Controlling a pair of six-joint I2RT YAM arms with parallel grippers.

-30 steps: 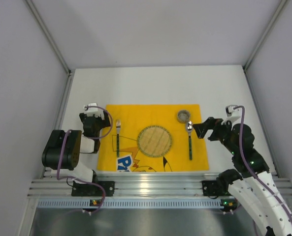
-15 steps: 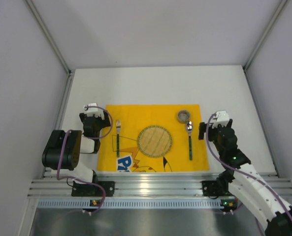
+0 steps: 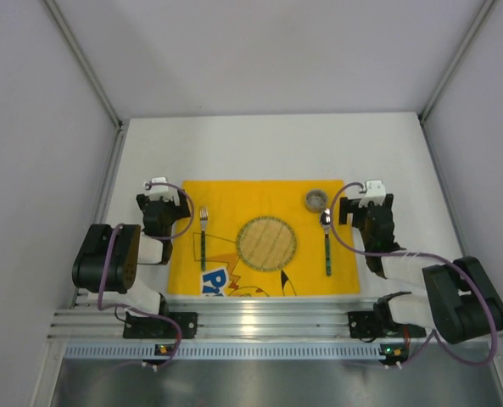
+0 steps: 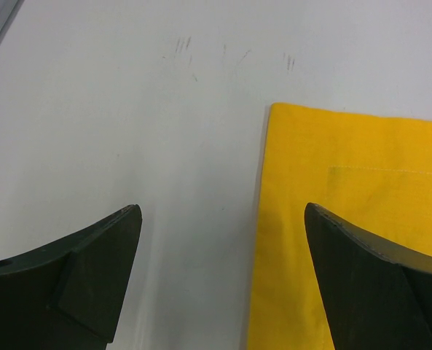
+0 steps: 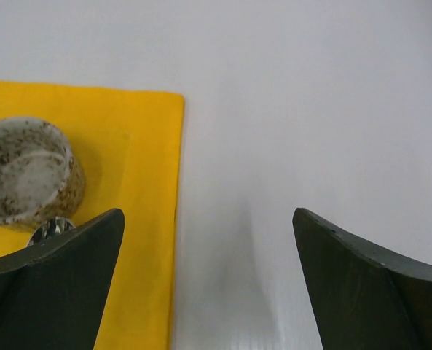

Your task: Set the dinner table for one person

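Your dinner table [image 3: 259,148] lies flat, railed edge nearest the arm bases; its long axis is unclear from above. Left gripper [image 4: 223,211] and right gripper [image 5: 208,211] gape wide, empty, each over an edge of the yellow mat [image 3: 234,199].

Left arm [image 3: 107,257]: folded, elbow outboard of its base, forearm leading forward to the wrist
Left gripper [image 4: 221,211]: jaws spread wide, nothing between them, tips pointing away from the base
Left fingers [image 4: 77,270]: dark, wedge-shaped, one on each side of the gap
Right arm [image 3: 459,298]: folded, elbow outboard of its base, forearm angled inward to the wrist
Right gripper [image 5: 207,213]: jaws spread wide, nothing between them
Right fingers [image 5: 361,284]: dark, tapered, level with each other across the gap
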